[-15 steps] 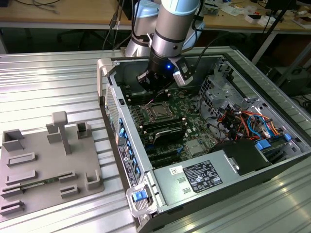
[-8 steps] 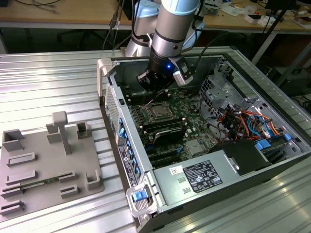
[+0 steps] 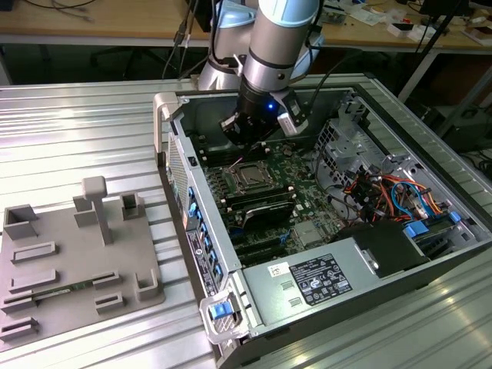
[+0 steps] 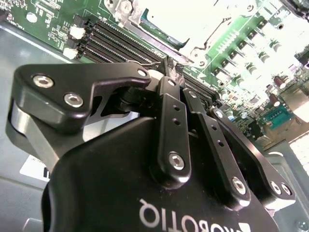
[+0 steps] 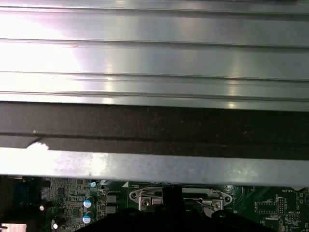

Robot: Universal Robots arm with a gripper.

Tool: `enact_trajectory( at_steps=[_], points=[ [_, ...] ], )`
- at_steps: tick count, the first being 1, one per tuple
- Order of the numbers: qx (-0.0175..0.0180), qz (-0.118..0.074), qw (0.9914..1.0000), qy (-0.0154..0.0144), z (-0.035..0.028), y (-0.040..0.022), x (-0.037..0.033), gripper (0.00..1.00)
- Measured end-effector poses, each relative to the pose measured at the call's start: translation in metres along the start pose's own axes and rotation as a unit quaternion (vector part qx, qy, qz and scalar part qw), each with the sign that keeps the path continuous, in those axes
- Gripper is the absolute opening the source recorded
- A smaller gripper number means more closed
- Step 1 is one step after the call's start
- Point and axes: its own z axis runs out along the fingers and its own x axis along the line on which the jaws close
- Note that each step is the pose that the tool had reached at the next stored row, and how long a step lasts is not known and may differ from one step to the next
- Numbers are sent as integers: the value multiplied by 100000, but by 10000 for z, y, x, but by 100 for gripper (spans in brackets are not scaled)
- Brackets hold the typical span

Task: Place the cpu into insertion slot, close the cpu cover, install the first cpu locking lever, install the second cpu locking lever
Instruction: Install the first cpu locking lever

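Pointing straight down, the gripper (image 3: 257, 146) hovers above the cpu (image 3: 247, 176).

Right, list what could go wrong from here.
1. The tool sits right beside the insertion slot, with memory slots close by; a slip might scrape them.
2. The cpu cover looks down already; pushing off-centre there could bend it.
3. The case wall stands close to the arm, so a swing might strike it.

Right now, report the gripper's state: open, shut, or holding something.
Gripper: fingers shut together, nothing visibly held, tips down at the motherboard beside the insertion slot.
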Motion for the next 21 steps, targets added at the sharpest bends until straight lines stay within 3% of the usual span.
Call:
enact_trajectory(
  at_steps=[21],
  points=[
    [21,5,100000,-1,162,37,-232,11]
  ],
)
